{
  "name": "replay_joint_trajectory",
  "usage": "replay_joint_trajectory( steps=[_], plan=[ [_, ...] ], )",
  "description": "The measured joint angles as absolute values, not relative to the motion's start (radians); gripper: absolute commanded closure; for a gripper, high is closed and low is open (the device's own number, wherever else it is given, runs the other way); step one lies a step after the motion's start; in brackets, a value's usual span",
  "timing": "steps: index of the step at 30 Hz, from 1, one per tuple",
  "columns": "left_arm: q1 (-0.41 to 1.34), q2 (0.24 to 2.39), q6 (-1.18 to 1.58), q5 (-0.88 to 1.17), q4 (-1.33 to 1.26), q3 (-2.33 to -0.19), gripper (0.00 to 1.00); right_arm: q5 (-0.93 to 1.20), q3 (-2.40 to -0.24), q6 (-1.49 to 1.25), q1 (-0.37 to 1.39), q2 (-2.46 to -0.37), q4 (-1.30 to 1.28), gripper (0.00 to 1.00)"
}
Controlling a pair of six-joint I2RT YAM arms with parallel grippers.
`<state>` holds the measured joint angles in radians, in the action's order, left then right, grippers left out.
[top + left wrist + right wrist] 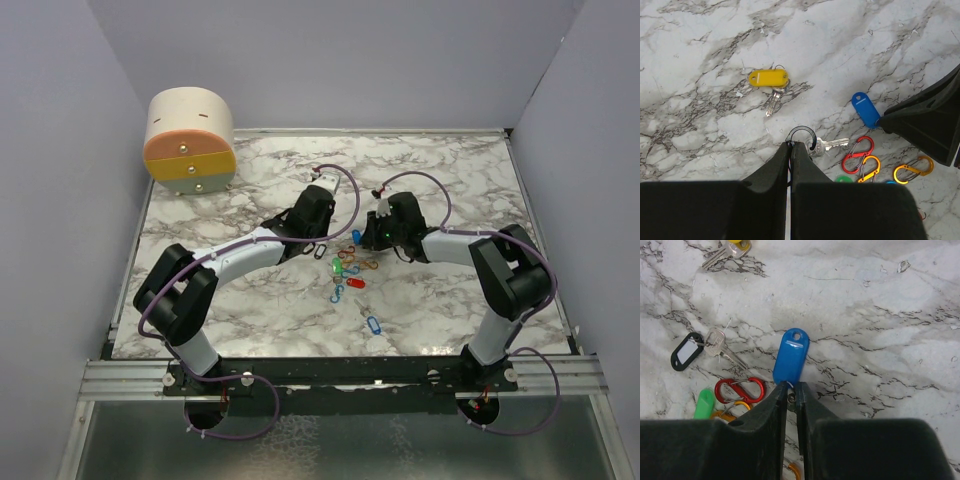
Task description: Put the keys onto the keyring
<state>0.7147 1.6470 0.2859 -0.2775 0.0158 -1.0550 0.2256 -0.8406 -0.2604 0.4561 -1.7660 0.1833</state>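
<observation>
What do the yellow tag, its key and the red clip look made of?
Yellow tag: likely plastic, opaque with a soft, even sheen.
Its key: silvery metal with bright glints.
Red clip: probably coated or anodised metal wire, thin and glossy.

You have a white, grey-veined marble tabletop. At its far left corner sits a cream round box with an orange and yellow front. Near the tabletop's middle lie five wire S-clips: a red S-clip, an orange S-clip just beside it, a yellow S-clip nearby, and two blue ones.
</observation>
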Motion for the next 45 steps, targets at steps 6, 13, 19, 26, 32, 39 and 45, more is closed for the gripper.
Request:
replay_joint_trajectory(
  steps=[6, 13, 19, 26, 32, 39, 45],
  plan=[
    [0.714, 1.647, 0.286, -0.278, 0.016, -1.055, 1.00, 0.230, -0.841, -0.266, 0.456, -1.768, 0.184, 0.99],
    [0.712, 1.647, 0.286, -0.271, 0.016, -1.055, 1.00, 0.230, -0.810, -0.259, 0.456, -1.738, 0.208, 0.99],
    [0.713, 1.647, 0.287, -0.221, 0.010, -1.055, 1.00, 0.245, -0.694, -0.226, 0.456, -1.578, 0.287, 0.99],
    [0.723, 1.647, 0.286, -0.165, 0.009, -1.056, 1.00, 0.298, -0.596, -0.181, 0.456, -1.427, 0.419, 0.99],
    [0.756, 1.648, 0.286, -0.137, 0.007, -1.076, 1.00, 0.346, -0.575, -0.156, 0.456, -1.408, 0.466, 0.99],
    [0.779, 1.658, 0.285, -0.118, 0.009, -1.105, 1.00, 0.393, -0.556, -0.148, 0.456, -1.393, 0.506, 0.99],
    [0.795, 1.686, 0.281, -0.114, 0.010, -1.135, 1.00, 0.414, -0.553, -0.144, 0.458, -1.387, 0.533, 0.99]
  ],
)
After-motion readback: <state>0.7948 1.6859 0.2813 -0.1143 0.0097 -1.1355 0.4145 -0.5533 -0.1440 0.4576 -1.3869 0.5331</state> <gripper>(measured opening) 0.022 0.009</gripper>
